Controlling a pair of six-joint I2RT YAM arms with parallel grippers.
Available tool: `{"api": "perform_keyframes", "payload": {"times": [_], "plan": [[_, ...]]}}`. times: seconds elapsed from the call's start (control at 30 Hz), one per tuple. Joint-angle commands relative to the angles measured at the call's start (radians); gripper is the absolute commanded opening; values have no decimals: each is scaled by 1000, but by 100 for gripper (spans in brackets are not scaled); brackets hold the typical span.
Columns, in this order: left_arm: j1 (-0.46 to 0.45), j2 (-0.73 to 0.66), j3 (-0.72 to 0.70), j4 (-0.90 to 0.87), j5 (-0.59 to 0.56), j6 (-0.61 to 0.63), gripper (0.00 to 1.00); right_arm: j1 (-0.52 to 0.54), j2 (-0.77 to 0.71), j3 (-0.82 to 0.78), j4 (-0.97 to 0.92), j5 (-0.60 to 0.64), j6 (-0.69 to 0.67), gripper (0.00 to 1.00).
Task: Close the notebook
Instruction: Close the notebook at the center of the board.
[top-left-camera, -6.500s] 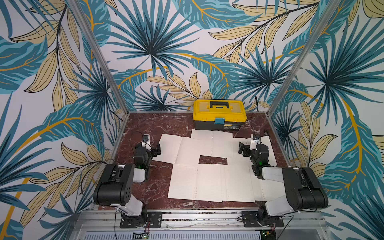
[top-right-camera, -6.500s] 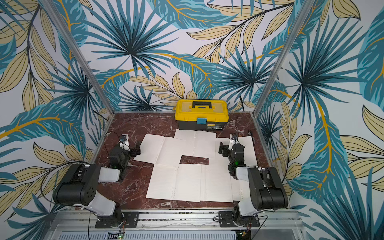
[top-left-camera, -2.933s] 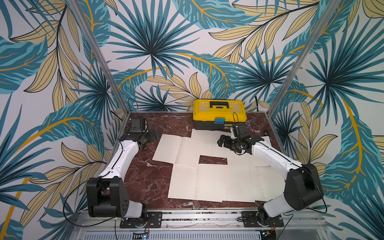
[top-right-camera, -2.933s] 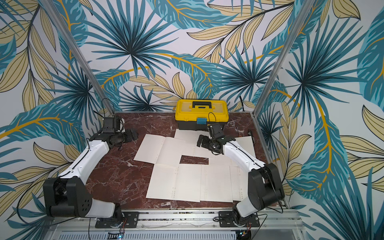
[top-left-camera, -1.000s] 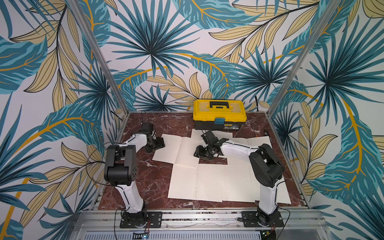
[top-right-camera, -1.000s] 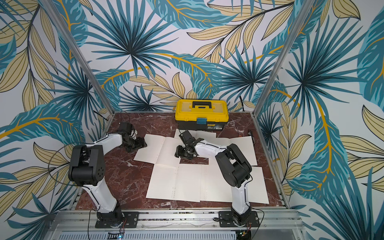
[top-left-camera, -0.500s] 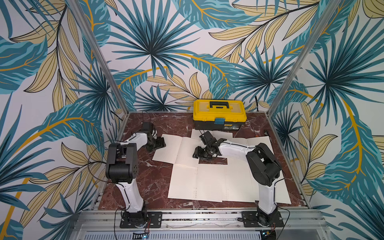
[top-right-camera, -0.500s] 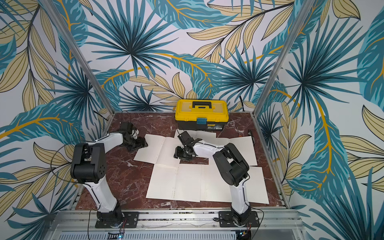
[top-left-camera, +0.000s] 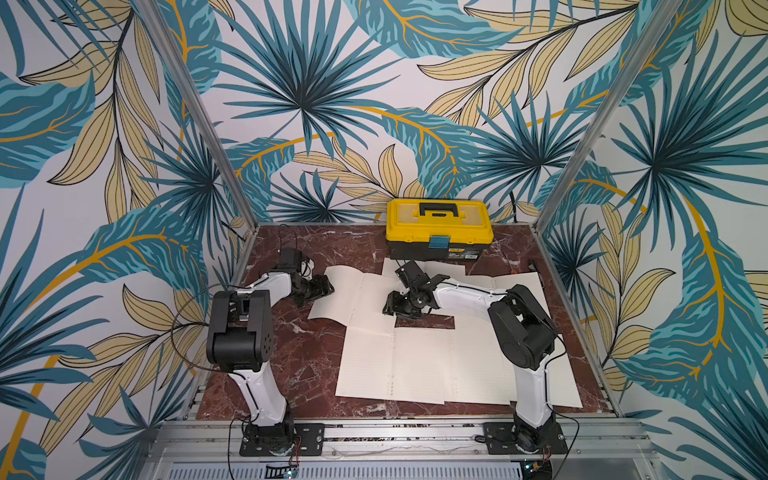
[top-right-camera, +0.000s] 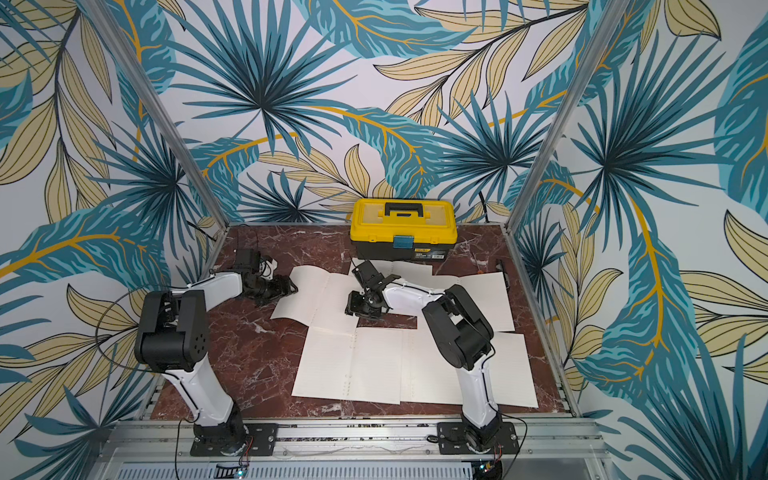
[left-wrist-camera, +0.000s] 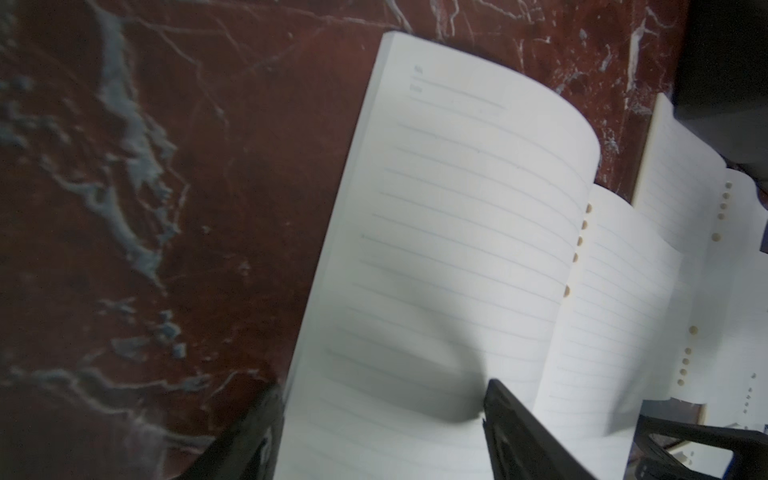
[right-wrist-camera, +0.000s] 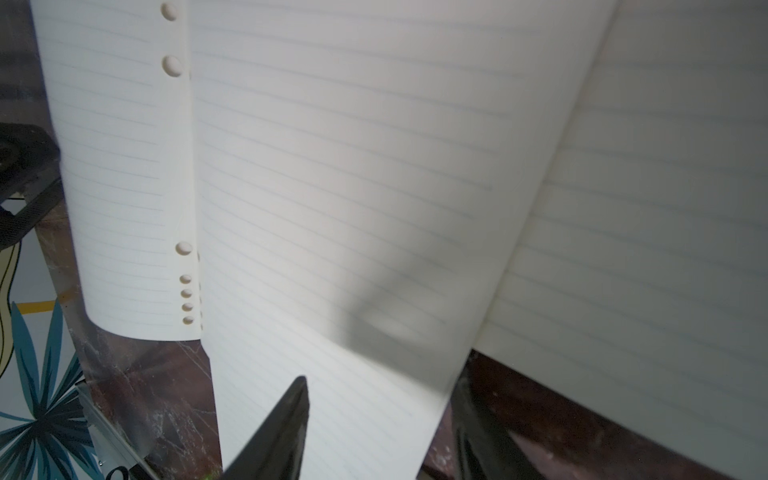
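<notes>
Here left tool (top-left-camera: 328, 289) at notebook (top-left-camera: 353, 293) outer edge; bare marble (top-left-camera: 307, 353) alongside.

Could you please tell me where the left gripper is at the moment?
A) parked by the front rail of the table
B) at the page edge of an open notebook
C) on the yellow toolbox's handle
B: in a top view the left gripper sits at the outer page edge of the notebook, well away from the toolbox.
</notes>
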Motion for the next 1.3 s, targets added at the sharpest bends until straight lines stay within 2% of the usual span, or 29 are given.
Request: {"api": "perform_keyframes", "payload": {"times": [0.0,0.63,1.27], "plan": [[-6,14,-50,7,126,-34,77,18,44,10,-15,-17,7,55],[-6,-35,-112,181,411,-91,77,33,42,6,-4,-18,6,54],[-17,-98,-144,273,565,-145,78,36,36,-2,9,-25,2,55]]}}
